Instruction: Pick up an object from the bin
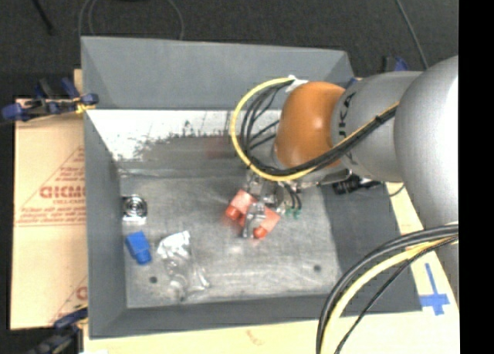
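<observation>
Arm (409, 136) comes in from the right, bulk of it over the bin's right side and right rim. Bin (208, 98): grey metal, sloped walls, scuffed floor.

Orange cover (309, 125) on the wrist sits above the bin's back-right area, ringed by a loop of yellow and black cables (236, 133).

Gripper (253, 217) points down from under the cover and is low over the floor, about mid-bin and slightly right of centre. Open or closed: can't tell, as the cover and wrist block most of it.

Task thing: red piece (238, 207), red-orange, at the gripper tip near the bin's centre. One lobe shows upper-left of the tip, another lower-right, with grey metal between. They touch or overlap the gripper from this angle. Can't tell if it's one thing or two, or whether it's gripped or just lying under the tip.

The rest sits well apart, in the left part of the floor:
- Crumpled plastic (174, 246), white and clear, front-left, with more clear wrap trailing toward the front wall.
- Blue block (138, 247), just left of the plastic, close but apparently not touching.
- Metal cap (134, 207), round and shiny, behind the block near the left wall.
</observation>
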